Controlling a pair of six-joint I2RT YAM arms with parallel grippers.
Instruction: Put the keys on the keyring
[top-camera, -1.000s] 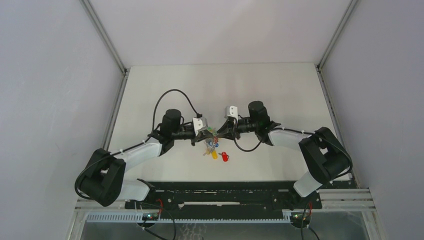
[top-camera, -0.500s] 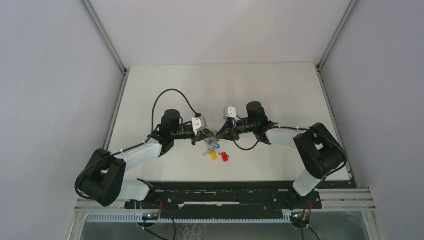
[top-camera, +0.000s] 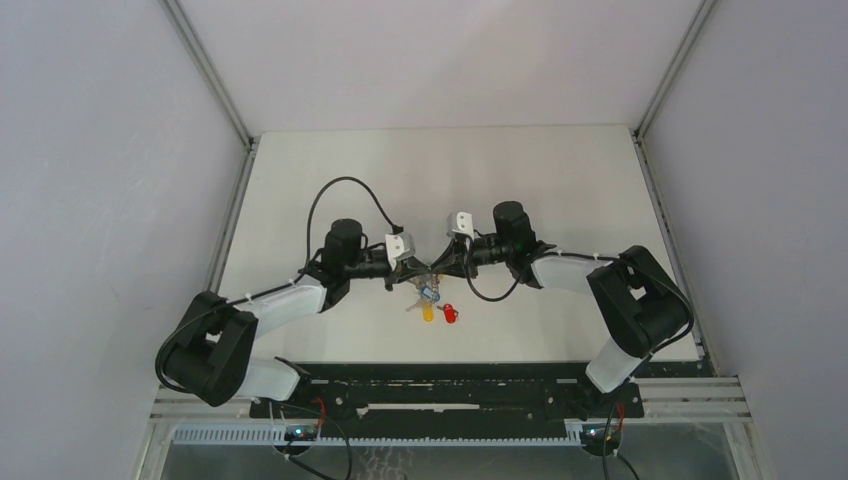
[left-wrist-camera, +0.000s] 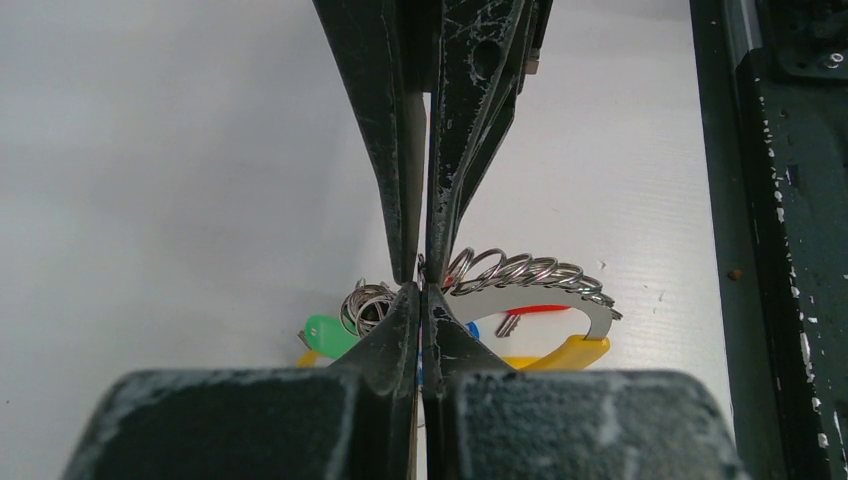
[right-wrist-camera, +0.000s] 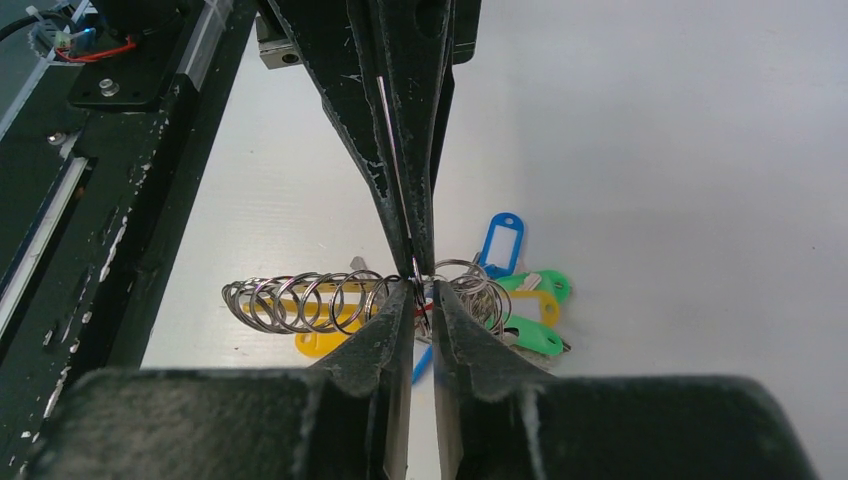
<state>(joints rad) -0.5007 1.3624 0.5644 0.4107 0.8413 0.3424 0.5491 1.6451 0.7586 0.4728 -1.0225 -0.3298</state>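
The keyring (top-camera: 428, 292) hangs above the table between both grippers, its green and blue tags dangling. My left gripper (left-wrist-camera: 420, 287) is shut on one of its rings. A row of silver rings (left-wrist-camera: 525, 272) runs along a curved band with a yellow end (left-wrist-camera: 572, 351). My right gripper (right-wrist-camera: 421, 290) faces the left one; its jaws stand a narrow gap apart with a ring wire between them. The ring row (right-wrist-camera: 300, 300), a blue tag (right-wrist-camera: 500, 240) and green tags (right-wrist-camera: 530, 335) hang beyond it. On the table lies one loose key, red-tagged (top-camera: 450, 313).
The white table (top-camera: 560, 180) is walled left, right and behind. A black rail (top-camera: 450, 385) runs along the near edge by the arm bases. The left wrist's black cable (top-camera: 340, 190) loops up over the table.
The right gripper's jaws have drawn closer together around the ring, and that arm has edged left. The left gripper stays shut, and the keyring bunch has shifted slightly.
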